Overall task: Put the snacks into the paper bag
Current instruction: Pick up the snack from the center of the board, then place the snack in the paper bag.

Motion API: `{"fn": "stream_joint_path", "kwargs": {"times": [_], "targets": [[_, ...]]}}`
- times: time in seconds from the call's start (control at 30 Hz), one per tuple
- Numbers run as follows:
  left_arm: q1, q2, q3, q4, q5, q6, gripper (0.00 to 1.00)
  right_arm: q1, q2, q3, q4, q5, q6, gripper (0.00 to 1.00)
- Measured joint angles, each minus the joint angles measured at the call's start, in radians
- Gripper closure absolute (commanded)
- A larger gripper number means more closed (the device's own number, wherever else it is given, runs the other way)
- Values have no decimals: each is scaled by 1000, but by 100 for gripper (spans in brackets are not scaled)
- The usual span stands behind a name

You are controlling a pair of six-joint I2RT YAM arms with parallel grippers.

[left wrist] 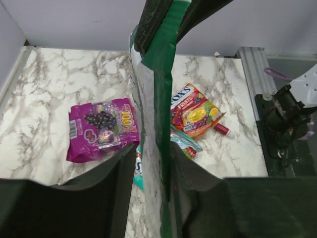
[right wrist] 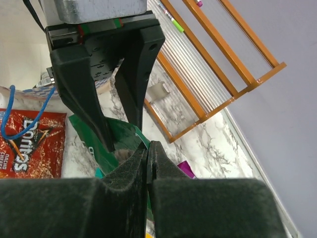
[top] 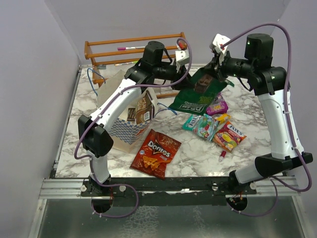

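The green bag (top: 198,96) is hanging in the air over the far middle of the table (top: 198,161), between the two arms. To me this looks like a hand-over on its way to the paper bag (top: 124,135).

The right gripper (right wrist: 147,148) is pinching the green bag's edge, its fingers pressed together on the foil. The left gripper (left wrist: 151,158) is straddling the same bag, a finger on each side and very near it. I cannot tell whether it is truly clamping.

The paper bag is sitting at the left, under the left arm, with a brown packet (top: 143,109) showing in its mouth. The Doritos (top: 156,153), the magenta pack (top: 218,105) and the red-yellow pack (top: 229,135) are lying out on the table.

Next, I reckon, the left gripper needs a firm hold before the right one lets go. Then it calls for a swing leftward, until the green bag is over the paper bag's mouth.
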State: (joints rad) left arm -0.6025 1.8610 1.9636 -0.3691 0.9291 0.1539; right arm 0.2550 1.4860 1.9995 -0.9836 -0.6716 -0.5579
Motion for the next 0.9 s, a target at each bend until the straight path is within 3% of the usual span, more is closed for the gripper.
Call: {"fn": "stream_joint_path", "kwargs": {"times": [0.17,0.37,0.57,0.7,0.8,0.9], "targets": [[-8,8,0,21,26,-45,100,0,-17,-43,22,5,27,97],[-8,11,8,55,31,-105,100,0,-69,-102,80,43,87,83],[-8,30,67,79,16,-166,100,0,-146,-134,128,115,139,45],[-8,40,148,92,-25,-202,100,0,-203,-143,159,210,163,34],[-8,40,207,93,-63,-217,100,0,-241,-153,176,273,167,15],[-8,39,266,93,-122,-219,100,0,-280,-159,182,324,172,11]]}}
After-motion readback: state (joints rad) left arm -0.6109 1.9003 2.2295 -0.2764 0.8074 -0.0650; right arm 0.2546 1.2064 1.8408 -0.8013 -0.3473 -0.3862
